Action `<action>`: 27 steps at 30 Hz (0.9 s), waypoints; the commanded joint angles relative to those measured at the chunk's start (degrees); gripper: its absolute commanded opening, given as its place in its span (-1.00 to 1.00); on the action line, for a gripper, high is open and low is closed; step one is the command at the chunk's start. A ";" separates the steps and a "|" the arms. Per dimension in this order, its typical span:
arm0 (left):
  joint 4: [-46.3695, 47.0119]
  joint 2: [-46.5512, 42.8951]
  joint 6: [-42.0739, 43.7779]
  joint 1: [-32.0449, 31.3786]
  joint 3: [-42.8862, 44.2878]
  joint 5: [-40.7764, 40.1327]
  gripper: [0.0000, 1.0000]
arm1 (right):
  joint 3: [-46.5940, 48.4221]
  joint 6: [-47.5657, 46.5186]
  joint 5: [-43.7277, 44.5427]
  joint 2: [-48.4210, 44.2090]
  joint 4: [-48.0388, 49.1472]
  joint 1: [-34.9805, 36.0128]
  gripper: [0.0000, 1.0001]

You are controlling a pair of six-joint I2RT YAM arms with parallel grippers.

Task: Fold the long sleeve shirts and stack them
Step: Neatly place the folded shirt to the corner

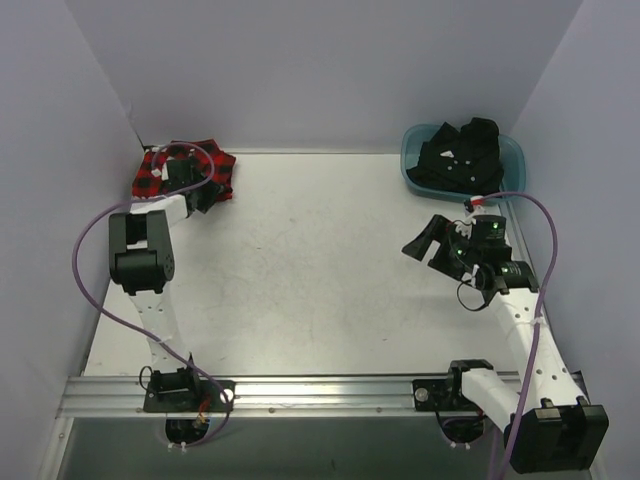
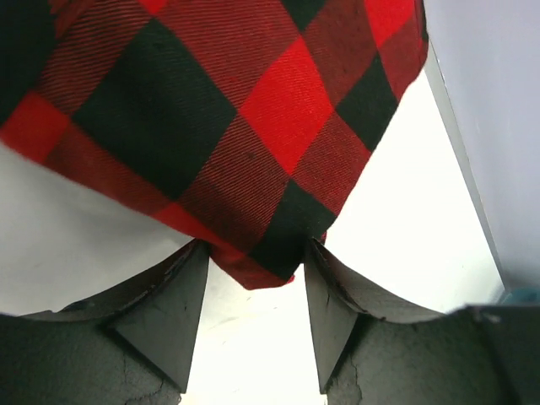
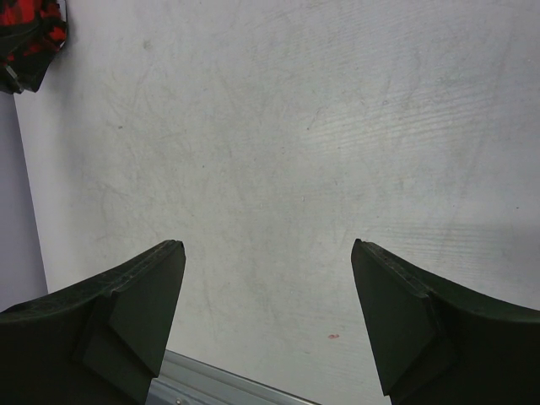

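Flannel shirt [image 1: 150,175] lies bunched in the far left corner of the surface [image 1: 320,270], one cloth corner dipping between the parted, unclenched left fingers [image 2: 169,321]. Closing here may pinch only a thin edge, which could slip free; the right fingers [image 3: 135,312], also spread, grasp nothing.

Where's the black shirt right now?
In the top view the black shirt lies bundled in the teal tub at the far right, just beyond the right tool.
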 commanded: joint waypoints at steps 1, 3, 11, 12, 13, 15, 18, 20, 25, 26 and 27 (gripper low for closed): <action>-0.81 2.34 -0.14 -1.24 4.97 -0.95 0.15 | 1.46 -0.55 0.23 -1.35 -0.97 0.27 0.64; -2.58 1.38 -0.31 -1.50 4.38 -0.78 0.18 | 1.81 -0.47 0.32 -1.70 -1.50 0.27 0.64; -6.33 -18.81 1.79 -4.05 -9.15 0.37 0.61 | 5.32 -0.90 5.14 -4.68 -7.37 0.44 0.65; -7.31 -21.97 2.58 -6.66 -12.38 0.37 0.76 | 6.11 -1.08 6.11 -5.12 -8.52 0.36 0.65; -8.45 -28.88 3.81 -7.38 -13.72 0.19 0.80 | 6.90 -1.52 6.99 -6.26 -9.66 0.35 0.66; -13.11 -36.55 9.07 -9.75 -17.05 -3.13 0.91 | 9.09 -2.57 9.62 -7.58 -12.65 0.44 0.68; -20.22 -52.37 17.86 -14.33 -19.00 -9.29 0.95 | 11.64 -3.19 12.35 -9.87 -16.69 0.35 0.71; -27.93 -63.89 22.44 -14.86 -18.48 -11.41 0.95 | 13.23 -3.89 13.06 -11.45 -19.86 0.44 0.75; -41.84 -88.56 30.43 -15.04 -14.80 -19.65 0.95 | 19.11 -8.19 20.68 -16.36 -27.67 0.44 0.91; -45.52 -91.50 30.97 -15.30 -14.18 -20.80 0.95 | 19.91 -8.72 22.62 -17.33 -28.56 0.62 0.93; -47.47 -93.96 31.32 -15.91 -13.56 -22.38 0.95 | 20.44 -8.90 24.73 -18.39 -29.26 1.23 0.94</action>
